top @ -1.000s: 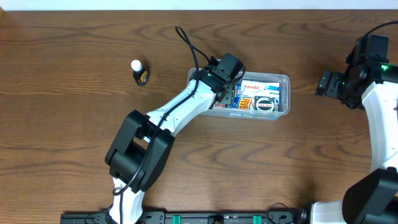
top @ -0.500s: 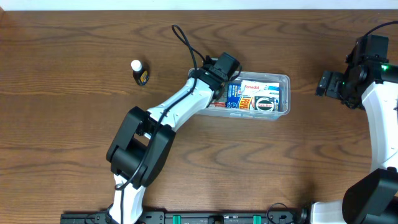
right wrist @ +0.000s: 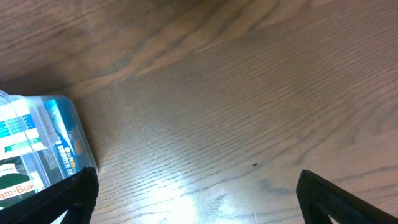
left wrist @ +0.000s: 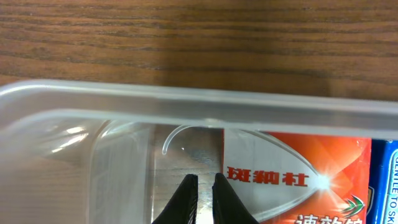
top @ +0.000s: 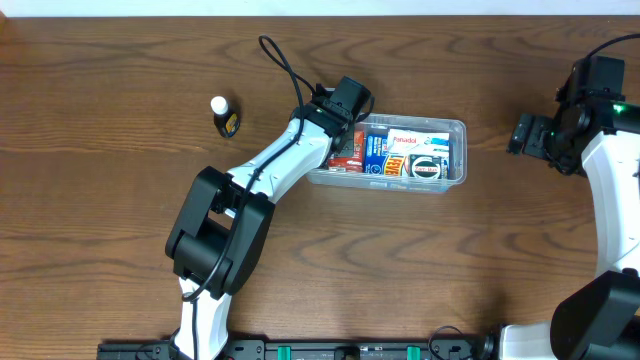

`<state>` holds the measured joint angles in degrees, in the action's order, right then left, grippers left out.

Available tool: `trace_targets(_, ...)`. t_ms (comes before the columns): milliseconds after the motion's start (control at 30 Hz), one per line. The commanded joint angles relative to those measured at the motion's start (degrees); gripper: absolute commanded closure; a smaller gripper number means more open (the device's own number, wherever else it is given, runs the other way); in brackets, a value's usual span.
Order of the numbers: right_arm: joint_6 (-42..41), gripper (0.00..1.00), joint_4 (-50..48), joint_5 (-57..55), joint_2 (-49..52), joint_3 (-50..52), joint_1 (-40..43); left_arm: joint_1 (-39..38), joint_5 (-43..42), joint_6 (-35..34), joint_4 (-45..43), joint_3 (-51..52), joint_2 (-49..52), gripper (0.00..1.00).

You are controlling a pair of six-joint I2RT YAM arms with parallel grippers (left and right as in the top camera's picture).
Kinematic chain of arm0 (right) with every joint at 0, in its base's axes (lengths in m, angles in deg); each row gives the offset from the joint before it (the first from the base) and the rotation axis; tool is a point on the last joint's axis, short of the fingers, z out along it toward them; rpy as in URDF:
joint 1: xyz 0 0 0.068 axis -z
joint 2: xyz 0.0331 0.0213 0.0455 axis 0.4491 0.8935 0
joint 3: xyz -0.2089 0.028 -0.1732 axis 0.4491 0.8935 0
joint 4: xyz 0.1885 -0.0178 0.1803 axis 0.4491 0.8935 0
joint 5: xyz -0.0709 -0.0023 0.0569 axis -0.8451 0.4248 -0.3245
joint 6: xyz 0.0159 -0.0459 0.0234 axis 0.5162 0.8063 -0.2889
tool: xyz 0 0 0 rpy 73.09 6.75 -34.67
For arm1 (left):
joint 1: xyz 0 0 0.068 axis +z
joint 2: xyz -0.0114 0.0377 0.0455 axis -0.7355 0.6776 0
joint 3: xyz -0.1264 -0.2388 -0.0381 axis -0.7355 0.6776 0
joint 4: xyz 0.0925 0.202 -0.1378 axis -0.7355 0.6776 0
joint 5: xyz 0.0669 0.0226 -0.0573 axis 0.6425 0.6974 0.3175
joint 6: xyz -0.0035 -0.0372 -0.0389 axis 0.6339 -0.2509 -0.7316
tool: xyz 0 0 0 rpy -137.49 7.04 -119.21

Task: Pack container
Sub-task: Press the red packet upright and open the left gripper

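The clear plastic container [top: 456, 127] lies at the table's middle with several small boxes packed in it: a red one [top: 349, 156] at its left end, a blue one [top: 376, 150] and a white one [top: 420, 140]. My left gripper [top: 341, 106] hovers over the container's left end. In the left wrist view its jaws [left wrist: 203, 186] are shut with nothing between them, just left of the red box [left wrist: 298, 174] and inside the rim [left wrist: 186, 106]. My right gripper [top: 520, 133] stands open above bare wood, right of the container [right wrist: 37, 143].
A small dark bottle [top: 223, 115] with a white cap stands on the table left of the container. A black cable [top: 285, 65] loops up behind the left arm. Bare wood lies between the container and the right gripper [right wrist: 196, 186].
My left gripper has shut and drawn back to the left, off the middle of the container. The red box now shows uncovered at the left end. The right arm has not moved.
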<state>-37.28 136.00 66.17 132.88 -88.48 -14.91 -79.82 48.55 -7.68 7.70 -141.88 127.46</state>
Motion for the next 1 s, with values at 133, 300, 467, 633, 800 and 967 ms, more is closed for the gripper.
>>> trace_targets(133,0.4,0.01,0.0,-0.4,0.2,-0.2,0.2,0.0,0.5,0.1,0.1,-0.1,1.1,0.93)
trace_targets(300,0.4,0.01,0.0,-0.4,0.2,-0.2,0.2,0.0,0.5,0.1,0.2,0.4,1.1,0.93)
trace_targets(467,0.4,0.01,0.0,-0.4,0.2,-0.2,0.2,-0.1,0.0,0.1,0.1,0.4,1.1,0.93)
trace_targets(633,0.4,0.01,0.0,-0.4,0.2,-0.2,0.2,-0.1,-5.5,0.2,-0.6,0.3,1.1,0.93)
trace_targets(800,0.4,0.01,0.0,-0.4,0.2,-0.2,0.2,-0.1,-6.1,0.5,-0.9,0.3,1.1,0.93)
trace_targets(967,0.4,0.01,0.0,-0.4,0.2,-0.2,0.2,-0.1,-6.0,3.2,-0.9,0.0,1.0,0.92)
